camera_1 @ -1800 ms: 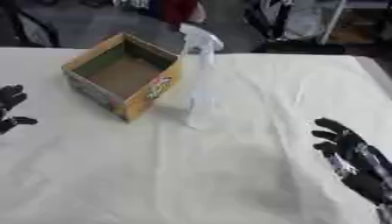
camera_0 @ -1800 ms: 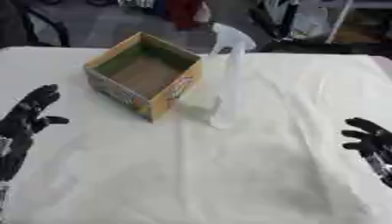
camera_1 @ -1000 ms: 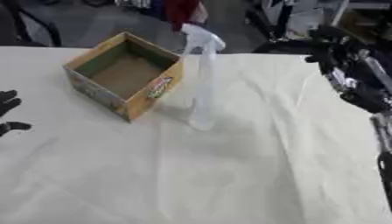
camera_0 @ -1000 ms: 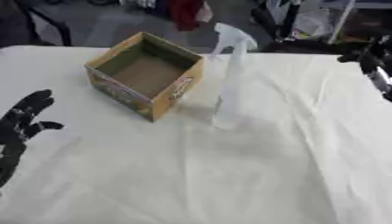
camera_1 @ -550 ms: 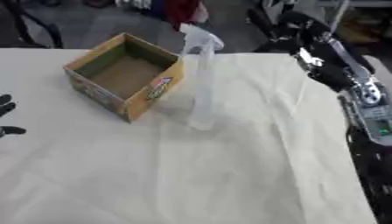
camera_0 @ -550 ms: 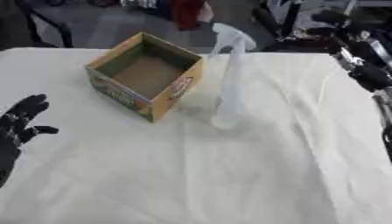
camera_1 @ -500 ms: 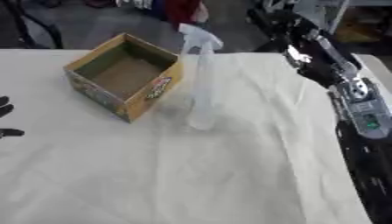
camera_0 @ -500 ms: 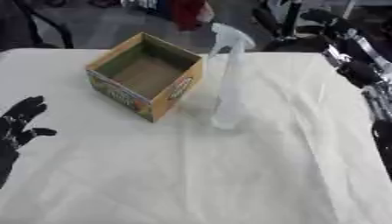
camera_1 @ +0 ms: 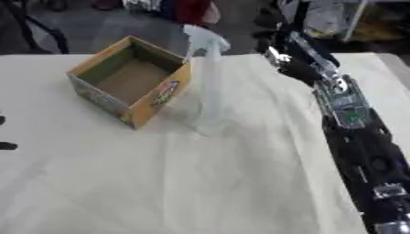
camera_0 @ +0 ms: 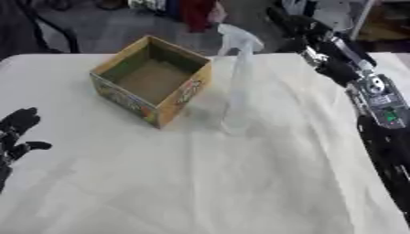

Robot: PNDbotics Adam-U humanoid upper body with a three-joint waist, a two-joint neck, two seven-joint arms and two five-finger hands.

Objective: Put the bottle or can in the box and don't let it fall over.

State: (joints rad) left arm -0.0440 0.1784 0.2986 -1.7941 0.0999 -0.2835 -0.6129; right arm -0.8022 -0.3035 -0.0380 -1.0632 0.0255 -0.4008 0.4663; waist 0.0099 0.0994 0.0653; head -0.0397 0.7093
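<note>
A clear spray bottle (camera_0: 237,87) with a white trigger head stands upright on the white cloth, just right of an open cardboard box (camera_0: 152,78) with printed sides. The box holds nothing that I can see. My right arm runs up the right side. Its black right hand (camera_0: 298,28) hangs high above the table's far part, to the right of the bottle's head and apart from it, fingers stretched out. My left hand (camera_0: 16,133) rests open at the lower left edge, far from both things.
The white cloth (camera_0: 200,183) covers the whole table and lies wrinkled near the bottle. A dark chair (camera_0: 48,27) and a red thing (camera_0: 196,11) stand behind the far edge. My right forearm (camera_1: 352,119) lies over the table's right side.
My right hand rose from the lower right to the far right, then swung left toward the bottle's head. The left hand shifted toward the lower left corner. Bottle and box stayed put.
</note>
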